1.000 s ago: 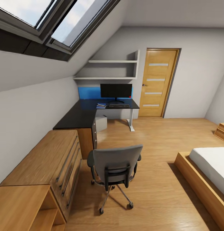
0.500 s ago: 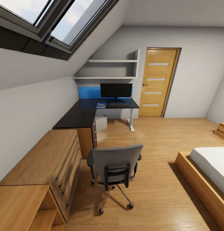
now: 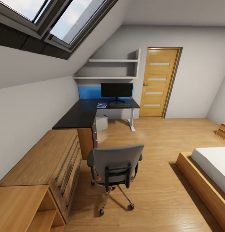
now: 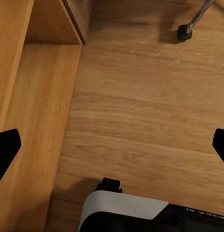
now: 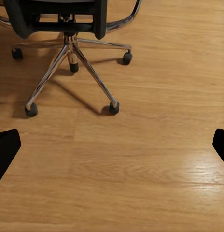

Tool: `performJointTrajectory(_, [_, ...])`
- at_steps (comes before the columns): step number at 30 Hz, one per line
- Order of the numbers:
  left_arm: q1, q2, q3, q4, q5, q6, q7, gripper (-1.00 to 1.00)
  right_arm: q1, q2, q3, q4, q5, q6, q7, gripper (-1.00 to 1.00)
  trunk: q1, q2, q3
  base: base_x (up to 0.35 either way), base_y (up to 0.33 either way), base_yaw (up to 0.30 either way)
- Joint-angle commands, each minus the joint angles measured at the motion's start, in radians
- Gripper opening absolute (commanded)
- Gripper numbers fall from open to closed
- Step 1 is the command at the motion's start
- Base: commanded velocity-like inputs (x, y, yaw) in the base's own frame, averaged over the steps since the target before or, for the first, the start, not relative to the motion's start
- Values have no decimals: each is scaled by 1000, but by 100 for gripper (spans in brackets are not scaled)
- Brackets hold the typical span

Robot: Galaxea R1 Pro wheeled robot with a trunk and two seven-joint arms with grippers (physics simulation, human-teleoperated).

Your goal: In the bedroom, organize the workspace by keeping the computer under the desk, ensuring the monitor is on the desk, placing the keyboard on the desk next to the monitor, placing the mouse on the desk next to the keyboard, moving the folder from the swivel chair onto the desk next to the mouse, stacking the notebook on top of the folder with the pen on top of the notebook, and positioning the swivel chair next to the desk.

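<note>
Swivel chair [image 3: 116, 167]: grey back, black frame, chrome five-star base on castors [image 5: 68, 63], back facing the camera, seat toward the desk. It stands on the wood floor [image 3: 151, 193] beside the wooden dresser [image 3: 44, 161], well apart from the desk. Left gripper [image 4: 112, 145] and right gripper [image 5: 112, 145]: fingertips spread wide, holding nothing, over bare floor. Far corner: black L-shaped desk [image 3: 83, 112] with monitor [image 3: 116, 91], keyboard [image 3: 119, 105] in front of it, and a small blue stack [image 3: 101, 105] to its left. Computer [image 3: 101, 123] sits under the desk. Door [image 3: 159, 83] to the right, bed [image 3: 209, 170] near right.
</note>
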Motion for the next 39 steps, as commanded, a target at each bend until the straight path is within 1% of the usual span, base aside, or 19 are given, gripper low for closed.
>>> performJointTrajectory(1, [-1,0,-9,0,5,-2,5,100,-1,0,9,2,-7,-3,-3,100,4,-8,-5,0,0,0])
performJointTrajectory(32, [-1,0,-5,0,7,-2,8,100,-1,0,10,3,-5,-3,-3,100,123,-225,-102,0,0,0])
performJointTrajectory(39, [-1,-1,-5,0,7,-7,10,100,0,1,10,3,-5,-3,-3,100,150,-274,-124,-34,-92,0])
